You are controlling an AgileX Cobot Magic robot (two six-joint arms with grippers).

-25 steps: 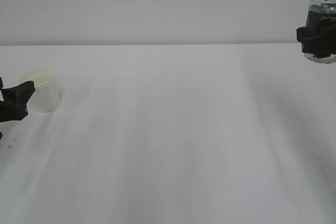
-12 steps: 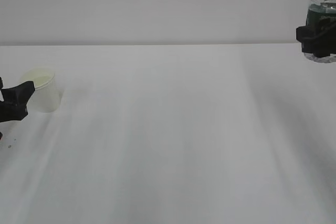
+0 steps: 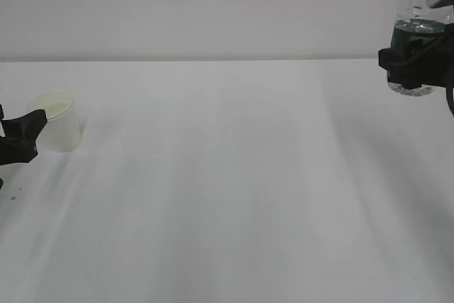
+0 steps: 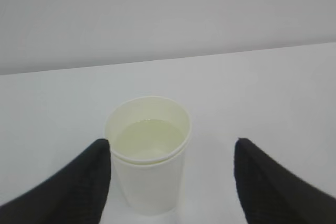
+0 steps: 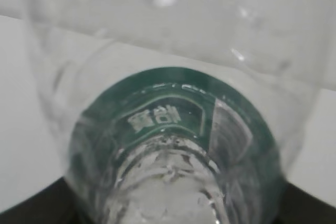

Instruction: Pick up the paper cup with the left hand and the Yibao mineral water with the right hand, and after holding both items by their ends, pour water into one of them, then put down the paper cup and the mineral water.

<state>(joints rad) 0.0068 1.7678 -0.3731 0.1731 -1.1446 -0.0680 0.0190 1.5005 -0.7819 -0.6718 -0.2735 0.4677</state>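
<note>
Item: paper cup, white, tapered, rolled rim, standing upright on the white table at the 9 o'clock edge of the exterior view; pale liquid inside, roughly to its upper part. Left hand: jaws apart, one finger on each side of the cup, the finger at 8 o'clock touching or nearly touching the wall, the one at 4 o'clock clear of it; no grip made. Handling, by judgement: thin paper wall, light but made heavier by its contents, easily crushed or tipped; take hold at mid-wall below the rim, with gentle closing and a level lift to avoid slopping. Item: Yibao mineral water, clear ribbed plastic with a dark green label band, held aloft at 2 o'clock in the exterior view, well apart from the cup. Right hand: clamped on the bottle at or just under the label band; the wrist view looks along the bottle's body. Handling, by judgement: soft, springy, smooth plastic, likely to dent under a hard squeeze and to slip when wet; the grip at the banded waist looks sound. Surroundings: bare table between the two items, plain pale wall behind; nothing visible obstructs the path between cup and bottle.
</note>
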